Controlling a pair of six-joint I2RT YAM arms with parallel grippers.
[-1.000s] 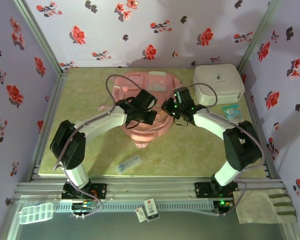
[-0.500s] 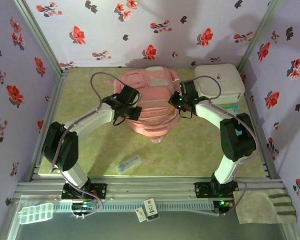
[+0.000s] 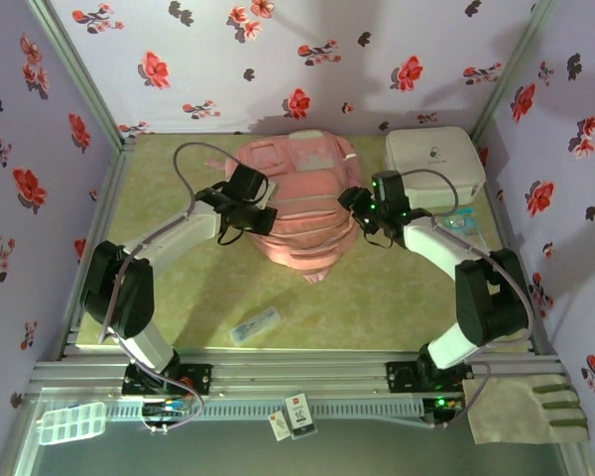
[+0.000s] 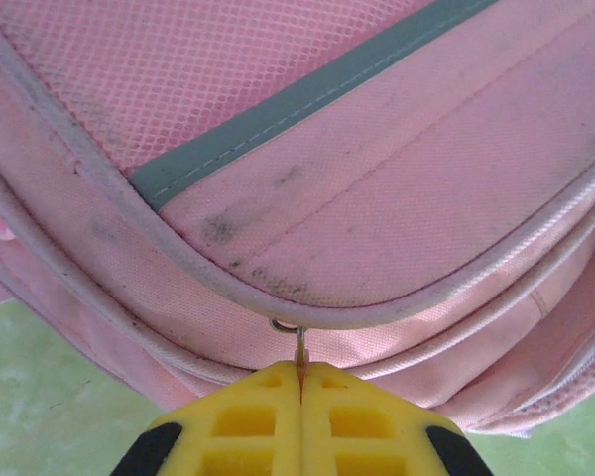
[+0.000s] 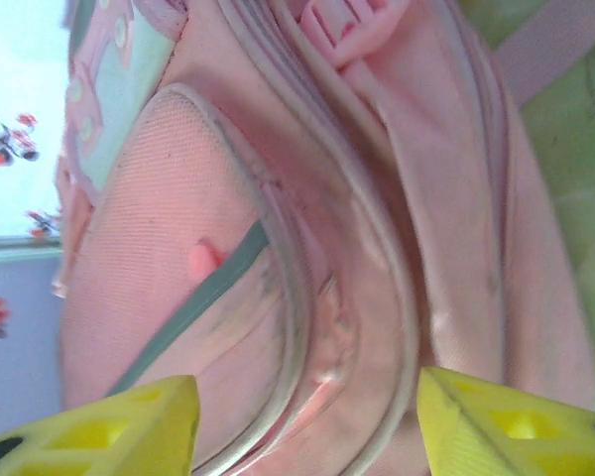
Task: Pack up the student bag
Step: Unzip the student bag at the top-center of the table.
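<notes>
Pink and soft, the student bag point(image 3: 302, 213) lies flat on the green table point(image 3: 178, 288) towards the back, the arms reaching in from either side and a white hard case point(image 3: 431, 164) near its rear right corner; the step in hand looks like unzipping the bag so it can be packed; the left gripper point(image 4: 300, 382) is clenched on a small metal zip pull point(image 4: 299, 345) hanging below a piped seam on the bag's left side; the right gripper point(image 5: 307, 436) stands released, its yellow fingers wide apart and empty, just off the bag's right flank; next, the left arm would need to draw the pull along the seam while the right pins or grips the fabric so the bag does not drag.
</notes>
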